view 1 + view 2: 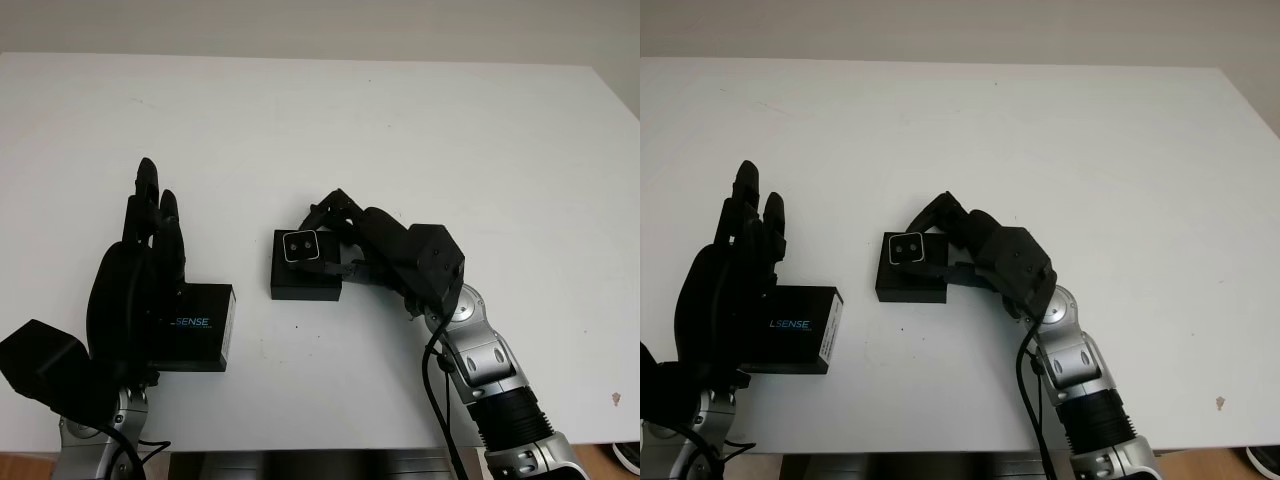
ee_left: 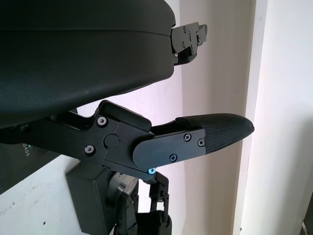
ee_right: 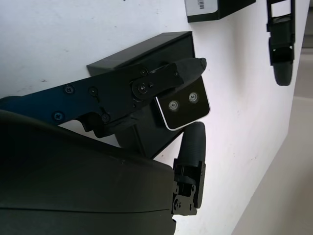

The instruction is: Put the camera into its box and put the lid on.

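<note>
The right hand (image 1: pixel 345 240) pinches the small camera (image 1: pixel 300 246) in its fingers, right over the black box (image 1: pixel 305 278) on the white table (image 1: pixel 400 130), while the open left hand (image 1: pixel 140 270) waits by the lid (image 1: pixel 200 326).

The right robot hand (image 3: pixel 188 98) pinches the camera (image 3: pixel 183 105) (two lenses showing) over the black box (image 3: pixel 146 49).
</note>
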Tool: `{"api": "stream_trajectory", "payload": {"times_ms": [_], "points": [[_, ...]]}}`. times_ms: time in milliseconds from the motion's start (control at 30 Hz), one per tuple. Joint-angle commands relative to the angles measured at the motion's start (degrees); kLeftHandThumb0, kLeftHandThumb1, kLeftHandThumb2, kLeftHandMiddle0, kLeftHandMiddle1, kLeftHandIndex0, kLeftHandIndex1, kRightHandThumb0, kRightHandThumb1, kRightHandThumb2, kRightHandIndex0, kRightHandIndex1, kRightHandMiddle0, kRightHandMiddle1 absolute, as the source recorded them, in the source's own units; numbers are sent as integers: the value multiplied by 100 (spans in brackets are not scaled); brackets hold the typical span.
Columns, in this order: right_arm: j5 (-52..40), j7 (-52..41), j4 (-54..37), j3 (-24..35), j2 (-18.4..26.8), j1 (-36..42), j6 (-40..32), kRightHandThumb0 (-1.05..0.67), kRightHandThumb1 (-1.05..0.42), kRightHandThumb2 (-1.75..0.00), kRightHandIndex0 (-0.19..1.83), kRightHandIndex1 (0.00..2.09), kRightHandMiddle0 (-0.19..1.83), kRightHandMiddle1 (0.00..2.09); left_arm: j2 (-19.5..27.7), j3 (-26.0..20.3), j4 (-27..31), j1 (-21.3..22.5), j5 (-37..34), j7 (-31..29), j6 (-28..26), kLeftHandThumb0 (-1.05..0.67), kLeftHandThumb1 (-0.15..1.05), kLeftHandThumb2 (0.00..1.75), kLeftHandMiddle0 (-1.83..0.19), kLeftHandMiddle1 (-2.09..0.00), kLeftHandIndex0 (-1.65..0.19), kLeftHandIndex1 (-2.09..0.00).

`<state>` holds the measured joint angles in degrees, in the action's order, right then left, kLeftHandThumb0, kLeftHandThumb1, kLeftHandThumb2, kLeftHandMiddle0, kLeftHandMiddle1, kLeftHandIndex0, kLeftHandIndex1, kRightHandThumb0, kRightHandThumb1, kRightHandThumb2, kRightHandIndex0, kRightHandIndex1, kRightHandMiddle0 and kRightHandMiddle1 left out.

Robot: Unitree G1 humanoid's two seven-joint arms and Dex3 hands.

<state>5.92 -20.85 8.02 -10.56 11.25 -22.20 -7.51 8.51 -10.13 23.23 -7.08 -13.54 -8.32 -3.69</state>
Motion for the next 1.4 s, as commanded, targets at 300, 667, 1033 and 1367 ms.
{"api": "stream_trajectory", "payload": {"times_ms": [300,667,1033,1367], "points": [[-48,-117,-192,40,160,207,12,-52,-103,-5,-2,4,-12,101,0,-31,105,-54,-7,-9,50,-77,105,61,19,0,19,0],[15,11,-341,101,184,293,254,-53,-102,-5,0,6,-5,88,-16,-8,115,-45,6,15,6,-77,105,61,19,0,19,0],[1485,1887,-702,-114,154,1094,2629,-48,-95,-4,17,14,-5,88,-12,-7,105,-74,5,-5,10,-77,105,61,19,0,19,0],[2761,3113,-739,-202,186,1383,3491,-51,-97,-6,23,18,-8,90,-22,12,127,-123,28,5,20,-77,105,61,19,0,19,0]]}}
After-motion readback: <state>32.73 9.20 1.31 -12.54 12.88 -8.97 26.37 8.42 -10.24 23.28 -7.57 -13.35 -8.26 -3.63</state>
